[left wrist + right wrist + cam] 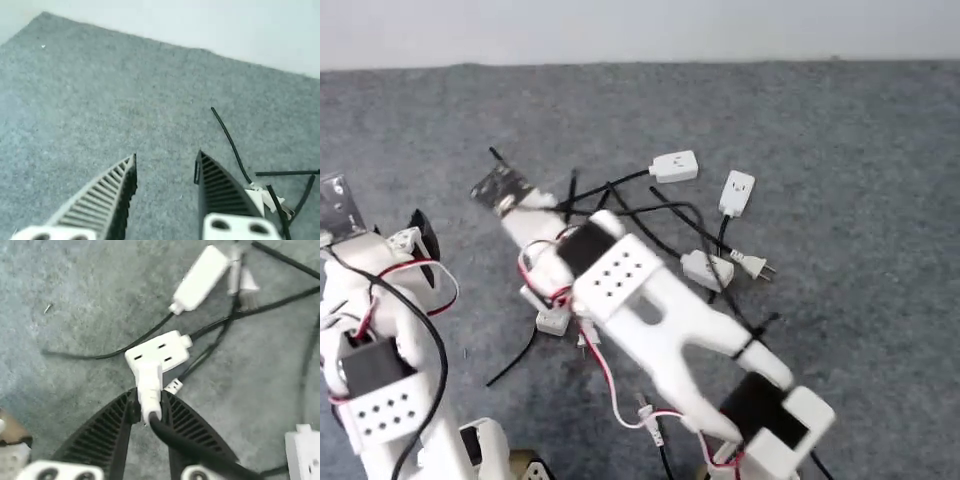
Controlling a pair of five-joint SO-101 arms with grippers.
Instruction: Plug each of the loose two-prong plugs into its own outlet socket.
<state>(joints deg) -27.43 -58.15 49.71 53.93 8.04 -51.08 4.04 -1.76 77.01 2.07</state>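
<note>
- While my right claw (149, 396) is closed around the body of a white plug (149, 375), that plug is held in the air above a white outlet block (161, 351) near the middle of the bench (860, 130). The two do not touch yet, so the prongs are not home.
- For a good seat I would push straight along the plug's own axis. The block lies free on the bench and would likely slide or twist under a skewed push.
- My left claw (166, 159) hangs half open with nothing in it, at the left over bare bench, with a black cord (230, 145) near it. It could brace the block from the far side.
- I would let go only once the plug's face meets the block with no gap.
- To the right lies another plug (752, 265) with bare prongs. A spare socket (673, 166) and a second socket (736, 192) rest farther back.
</note>
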